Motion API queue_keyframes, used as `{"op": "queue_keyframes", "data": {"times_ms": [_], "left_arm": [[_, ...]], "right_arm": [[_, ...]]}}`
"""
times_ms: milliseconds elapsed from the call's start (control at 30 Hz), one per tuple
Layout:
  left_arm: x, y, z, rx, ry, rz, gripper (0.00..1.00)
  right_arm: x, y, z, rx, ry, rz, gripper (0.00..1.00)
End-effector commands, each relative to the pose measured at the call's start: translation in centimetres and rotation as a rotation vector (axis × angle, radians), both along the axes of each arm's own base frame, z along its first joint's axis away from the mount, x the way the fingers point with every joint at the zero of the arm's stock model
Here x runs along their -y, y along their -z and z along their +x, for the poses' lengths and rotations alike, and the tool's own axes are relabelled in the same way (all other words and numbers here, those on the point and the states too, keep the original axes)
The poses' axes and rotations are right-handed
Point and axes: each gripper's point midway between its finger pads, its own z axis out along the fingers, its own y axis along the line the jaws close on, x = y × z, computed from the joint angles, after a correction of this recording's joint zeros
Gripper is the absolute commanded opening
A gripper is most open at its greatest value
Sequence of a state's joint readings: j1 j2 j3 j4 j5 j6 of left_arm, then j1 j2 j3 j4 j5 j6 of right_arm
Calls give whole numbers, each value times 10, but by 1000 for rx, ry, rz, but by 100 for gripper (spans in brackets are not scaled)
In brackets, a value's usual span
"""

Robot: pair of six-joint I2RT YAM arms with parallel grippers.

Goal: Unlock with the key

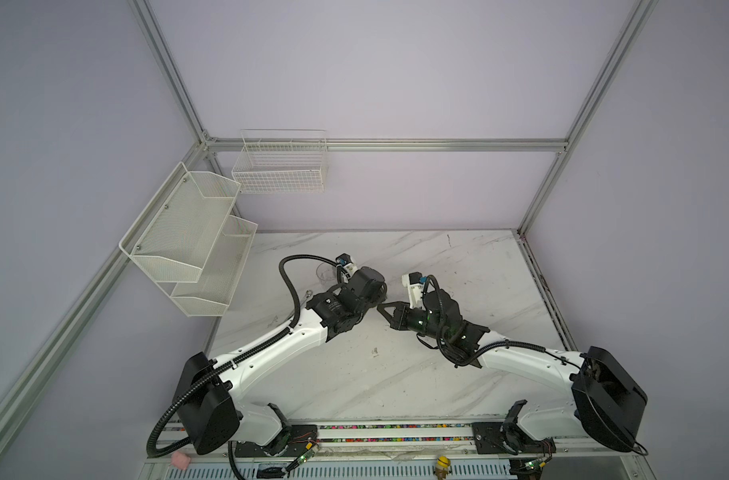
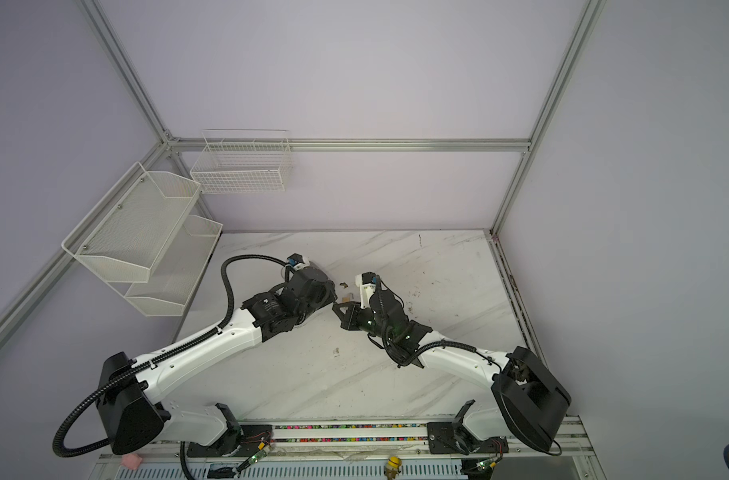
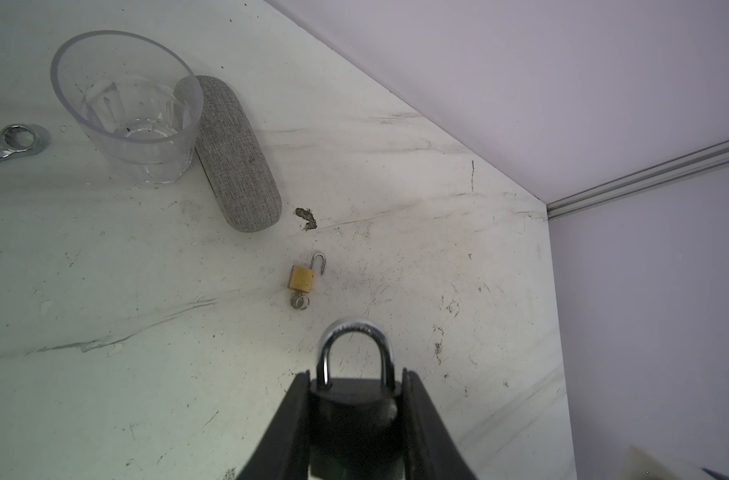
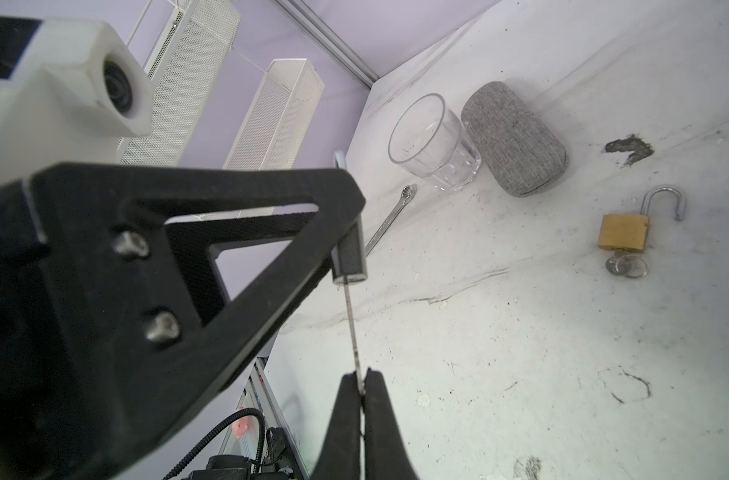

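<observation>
Black padlock (image 3: 350, 419) is off the table, clamped by its body between the fingers of the left gripper (image 3: 356, 376), which sit at a narrow gap set by the body's width. The shackle (image 3: 354, 345) sticks out past the fingertips and is closed, so it's not unlocked yet. Gripping the body this way leaves the keyhole end facing the other arm. The key (image 4: 353, 328) is pinched by its head in the right gripper (image 4: 362, 378), fingers fully closed on it, with the blade pointing straight at the lock's underside. The tip meets the lock, probably in the keyhole, but it's seen edge-on, so depth can't be told. Both arms meet above mid-table in both top views, so one braces the lock while the other turns. Next is likely a wrist twist, and the thin pinch could slip. On the table (image 3: 105, 291), well apart from the grippers, are a brass padlock (image 3: 301, 277), already open with its own key in it, a glass (image 3: 130, 108) touching a grey case (image 3: 234, 153), and a wrench (image 3: 13, 143).
</observation>
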State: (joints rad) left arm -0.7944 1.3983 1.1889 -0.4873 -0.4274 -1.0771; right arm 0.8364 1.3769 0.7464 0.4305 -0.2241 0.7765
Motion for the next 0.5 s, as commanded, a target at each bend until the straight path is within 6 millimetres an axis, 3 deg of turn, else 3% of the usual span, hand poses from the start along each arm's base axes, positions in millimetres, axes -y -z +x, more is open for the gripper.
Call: {"op": "queue_keyframes", "data": {"times_ms": [0,133,467], "left_arm": [[2,-31,3,76,4,-33,0],[2,-32,2,79,4,-34,0],[-1,-33,3,95,-6,2,0]], "right_arm": [[-5,-8,8,9,22,18,0],[-6,-3,9,-3,22,12,0],[-3,-24,10,17,41,59,0]]}}
